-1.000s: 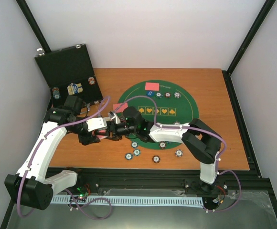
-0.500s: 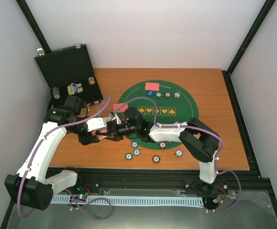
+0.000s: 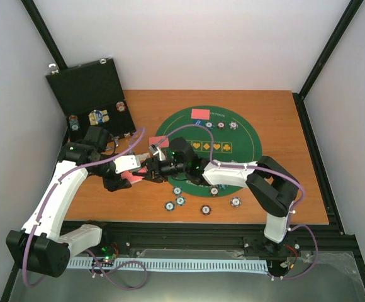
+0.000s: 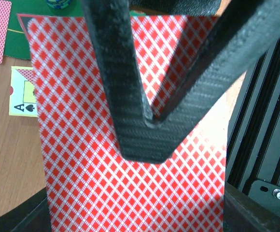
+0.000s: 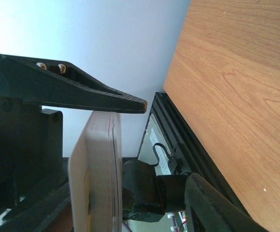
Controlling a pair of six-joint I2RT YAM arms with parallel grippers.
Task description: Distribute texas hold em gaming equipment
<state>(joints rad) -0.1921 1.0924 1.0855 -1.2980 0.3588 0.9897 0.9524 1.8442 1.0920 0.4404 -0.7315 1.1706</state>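
My left gripper (image 3: 129,173) is shut on a deck of red-backed playing cards (image 3: 132,180), held above the table left of the green mat. In the left wrist view the deck (image 4: 82,169) fills the frame between my left gripper's (image 4: 135,212) fingers. My right gripper (image 3: 146,168) is open, its jaws straddling the deck. One of its fingers (image 4: 140,135) lies across the deck's back. In the right wrist view the deck (image 5: 99,174) stands edge-on between the right gripper's (image 5: 168,142) fingers. Striped poker chips (image 3: 180,201) lie near the mat's front edge.
The open black case (image 3: 91,94) stands at the back left with chips inside. The green felt mat (image 3: 245,157) carries a red-backed card (image 3: 200,114) and chips (image 3: 221,124) at its far side. A face-up ace (image 4: 21,104) lies below the deck.
The right arm's elbow has swung to the right while its gripper stays at the deck. The left arm has hardly moved and still holds the deck.
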